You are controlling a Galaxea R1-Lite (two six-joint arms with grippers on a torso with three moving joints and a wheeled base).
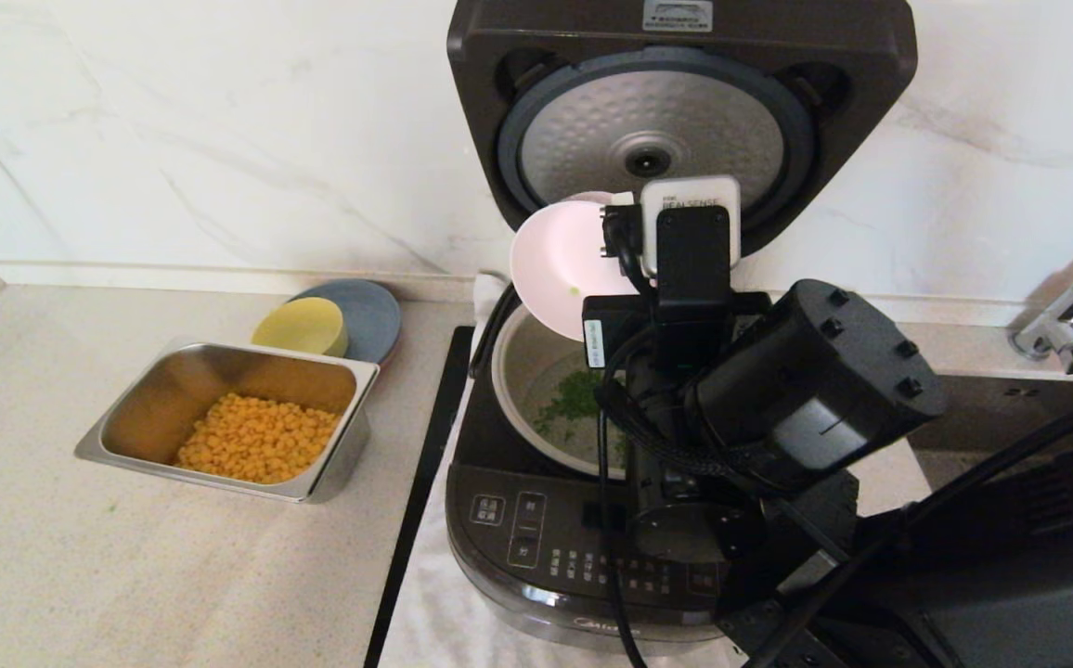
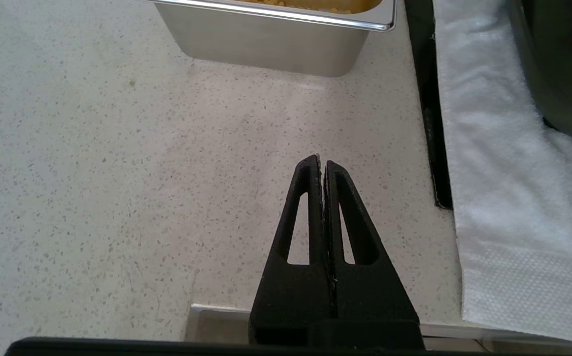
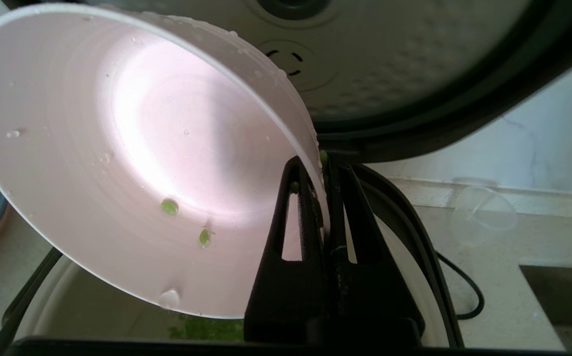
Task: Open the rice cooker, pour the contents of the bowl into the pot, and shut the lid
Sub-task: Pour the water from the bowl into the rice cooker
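The black rice cooker (image 1: 536,547) stands open, its lid (image 1: 676,111) upright with the dimpled silver disc facing me. My right gripper (image 3: 321,165) is shut on the rim of the pale pink bowl (image 1: 555,260) (image 3: 132,148), which is tipped steeply on edge above the pot (image 1: 523,357). Chopped green herbs (image 1: 583,394) (image 3: 207,329) lie in the pot; two or three green bits still cling inside the bowl. In the head view the right wrist hides the gripper's fingers. My left gripper (image 2: 322,162) hangs shut and empty over the counter, away from the cooker.
A steel tray (image 1: 128,408) of yellow corn kernels sits left of the cooker, with a yellow bowl (image 1: 300,325) on a blue-grey plate (image 1: 371,311) behind it. A white towel (image 2: 503,188) lies under the cooker. A tap (image 1: 1070,325) stands at the far right.
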